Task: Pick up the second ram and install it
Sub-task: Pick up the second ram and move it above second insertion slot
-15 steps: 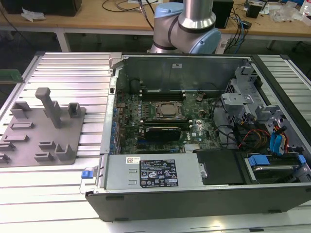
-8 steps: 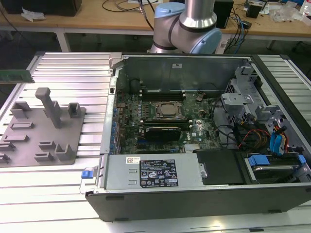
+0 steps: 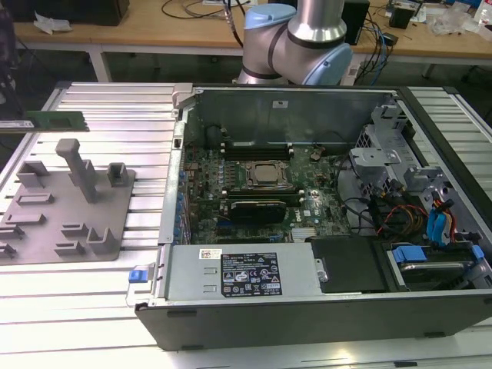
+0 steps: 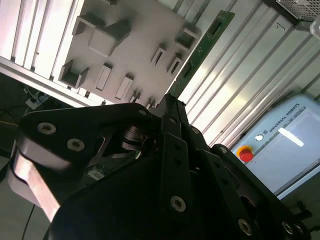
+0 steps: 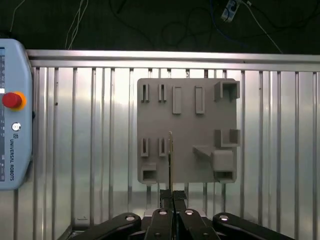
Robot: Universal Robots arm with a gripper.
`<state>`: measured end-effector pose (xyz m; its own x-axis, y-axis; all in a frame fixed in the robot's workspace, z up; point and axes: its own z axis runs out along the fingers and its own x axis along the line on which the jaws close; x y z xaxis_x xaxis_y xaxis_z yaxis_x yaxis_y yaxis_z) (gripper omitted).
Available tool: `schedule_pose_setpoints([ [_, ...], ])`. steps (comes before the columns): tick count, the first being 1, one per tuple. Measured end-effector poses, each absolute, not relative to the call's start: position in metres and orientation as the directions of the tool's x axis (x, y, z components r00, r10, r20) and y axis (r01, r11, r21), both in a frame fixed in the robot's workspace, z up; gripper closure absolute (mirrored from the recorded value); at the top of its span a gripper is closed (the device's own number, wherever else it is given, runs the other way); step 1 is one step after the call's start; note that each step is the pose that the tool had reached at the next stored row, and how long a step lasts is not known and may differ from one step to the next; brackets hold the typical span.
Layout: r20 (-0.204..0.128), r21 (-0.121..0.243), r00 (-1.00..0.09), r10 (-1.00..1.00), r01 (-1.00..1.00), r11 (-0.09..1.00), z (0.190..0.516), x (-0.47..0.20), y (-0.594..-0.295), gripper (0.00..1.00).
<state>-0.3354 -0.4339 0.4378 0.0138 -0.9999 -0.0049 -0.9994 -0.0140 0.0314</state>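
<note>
Closest to the cameras, the black gripper [image 5: 172,196] has its fingers pinched together on the second ram [image 5: 170,160]. The first wrist view catches it edge-on, just a skinny line poking out past the tips. The second wrist view gets what that one can't: the second ram [image 4: 210,45] shows its flat green face there, running out from the fingertips in line with the slats.

Past it is the gray fixture tray [image 5: 187,122] with its raised blocks and slots, sitting on the slatted metal table [image 5: 280,150]. A teach pendant [image 5: 15,130] with a red button lies off to one side of the tray.

In the exterior view the second ram [image 3: 58,121] is at the exterior view's left, beyond the tray's far edge. It's held clear of the table.

The open computer case [image 3: 292,108] holds the motherboard [image 3: 307,207], the processor socket [image 3: 265,175], a black card [image 3: 257,209] just in front of that, and the power supply [image 3: 192,277] along the near wall. Farthest back, the arm [image 3: 300,34] rises behind the case and out the top of the shot.
</note>
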Motion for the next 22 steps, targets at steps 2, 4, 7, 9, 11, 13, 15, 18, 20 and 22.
schedule_pose_setpoints([
  [2,-0.005,0.031,0.014,-1.0,-0.999,-0.014,0.438,-0.326,-0.434,0.91],
  [4,-0.005,0.031,0.014,-1.0,-0.999,-0.014,0.437,-0.315,-0.434,0.91],
  [7,-0.005,0.031,0.014,-1.0,-0.999,-0.014,0.437,-0.299,-0.434,0.91],
  [9,-0.005,0.031,0.014,-1.0,-0.999,-0.014,0.436,-0.291,-0.434,0.91],
  [11,-0.005,0.031,0.014,-1.0,-0.999,-0.014,0.436,-0.28,-0.434,0.91],
  [13,-0.005,0.031,0.014,-1.0,-0.999,-0.014,0.436,-0.271,-0.434,0.91],
  [15,-0.005,0.031,0.014,-1.0,-0.999,-0.014,0.436,-0.262,-0.434,0.91],
  [18,-0.005,0.031,0.014,-1.0,-0.999,-0.014,0.435,-0.246,-0.434,0.91],
  [20,-0.005,0.031,0.014,-1.0,-0.999,-0.014,0.435,-0.234,-0.434,0.91],
  [22,-0.005,0.031,0.014,-1.0,-0.999,-0.014,0.435,-0.224,-0.434,0.91],
])
